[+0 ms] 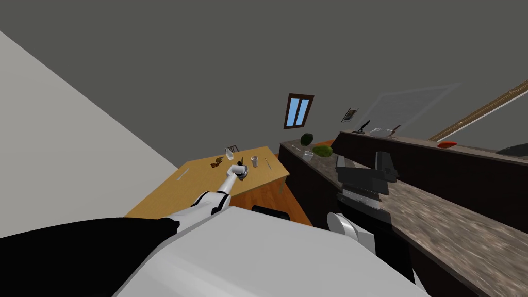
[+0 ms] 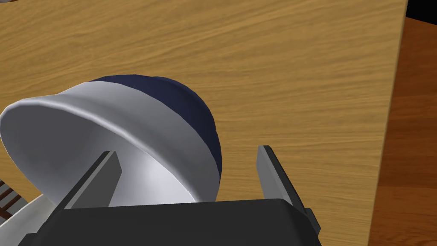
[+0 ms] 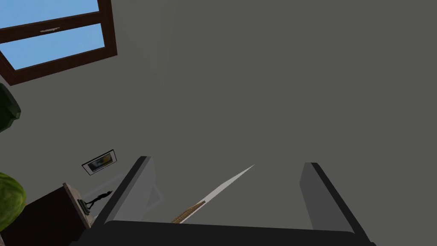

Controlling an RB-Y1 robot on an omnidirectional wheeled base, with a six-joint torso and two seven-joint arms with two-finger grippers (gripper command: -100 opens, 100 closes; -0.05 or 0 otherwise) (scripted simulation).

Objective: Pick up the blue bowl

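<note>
In the head view your left arm is hanging stretched over the orange-brown wooden table (image 1: 165, 193), and the left gripper (image 1: 240, 172) is hovering low above its far part, near a small pale cup (image 1: 254, 161). In the left wrist view the round bowl, dark blue outside and pale grey inside (image 2: 183, 106), is sitting just in front of this gripper, over the same wood, with its mouth tilted toward the camera. One finger (image 2: 100, 179) is standing inside the mouth and the other is waiting outside, a little apart from the blue wall, so the jaws are spread around the rim and are not pressing it. In the right wrist view the right gripper (image 3: 228, 162) is pointing away from the table, its fingers spread too and holding nothing. I am judging that the approach is finished, while the closing on the rim and the lifting are not yet done.
</note>
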